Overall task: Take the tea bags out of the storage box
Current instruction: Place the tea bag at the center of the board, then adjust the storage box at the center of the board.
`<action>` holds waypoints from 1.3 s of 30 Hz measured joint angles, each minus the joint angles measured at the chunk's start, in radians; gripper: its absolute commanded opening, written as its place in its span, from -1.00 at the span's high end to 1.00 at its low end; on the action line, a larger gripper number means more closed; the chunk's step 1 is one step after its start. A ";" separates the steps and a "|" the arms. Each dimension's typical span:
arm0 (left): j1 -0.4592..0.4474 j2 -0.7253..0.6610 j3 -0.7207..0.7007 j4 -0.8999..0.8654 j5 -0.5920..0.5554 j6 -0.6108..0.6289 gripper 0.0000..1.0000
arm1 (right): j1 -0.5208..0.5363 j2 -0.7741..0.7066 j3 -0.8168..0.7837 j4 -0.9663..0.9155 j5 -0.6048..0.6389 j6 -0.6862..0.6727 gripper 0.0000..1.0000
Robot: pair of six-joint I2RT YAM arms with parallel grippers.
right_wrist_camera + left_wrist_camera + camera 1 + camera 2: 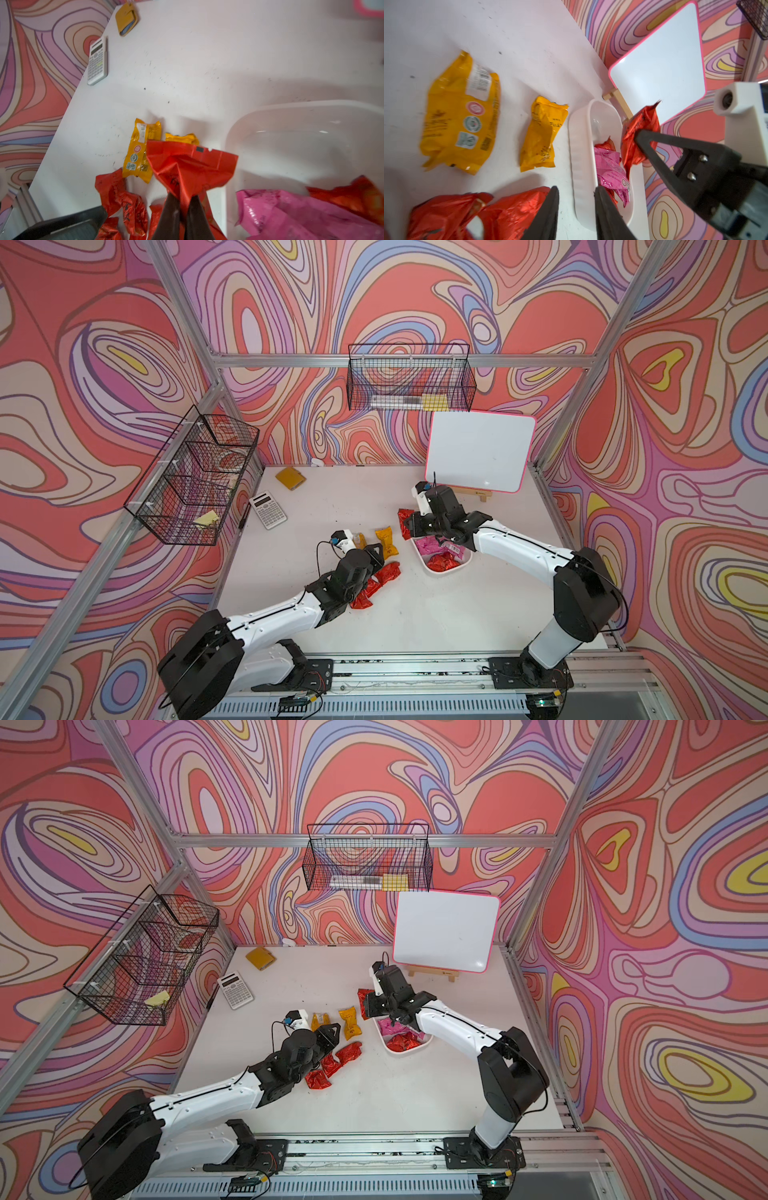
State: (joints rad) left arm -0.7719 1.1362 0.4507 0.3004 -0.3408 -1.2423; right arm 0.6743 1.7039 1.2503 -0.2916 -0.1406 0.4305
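Right wrist: crumpled red tea bag [191, 166]

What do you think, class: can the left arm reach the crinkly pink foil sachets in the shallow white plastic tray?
Probably yes. The left gripper is open and empty near the tray; the pink sachets lie uncovered. The right gripper, shut on a red foil sachet, may crowd it.
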 measured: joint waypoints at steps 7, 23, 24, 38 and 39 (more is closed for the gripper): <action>0.000 -0.138 -0.075 -0.182 -0.124 -0.107 0.34 | 0.098 0.171 0.105 -0.025 -0.006 0.069 0.82; 0.000 -0.135 -0.076 -0.211 -0.108 -0.031 0.16 | 0.122 0.225 0.102 0.011 0.024 0.125 0.08; 0.000 -0.113 -0.068 -0.196 -0.092 -0.013 0.15 | 0.121 0.196 0.084 0.010 0.033 0.118 0.08; 0.000 0.288 0.201 0.066 0.270 0.154 -0.20 | -0.038 -0.190 -0.116 -0.178 0.232 0.016 -0.03; 0.000 0.319 0.217 0.076 0.294 0.154 -0.22 | -0.040 -0.208 -0.133 -0.201 0.240 0.016 -0.04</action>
State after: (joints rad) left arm -0.7719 1.4555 0.6674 0.3759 -0.0463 -1.0878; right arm 0.6342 1.4956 1.1172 -0.4927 0.0990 0.4465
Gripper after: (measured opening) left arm 0.592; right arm 0.514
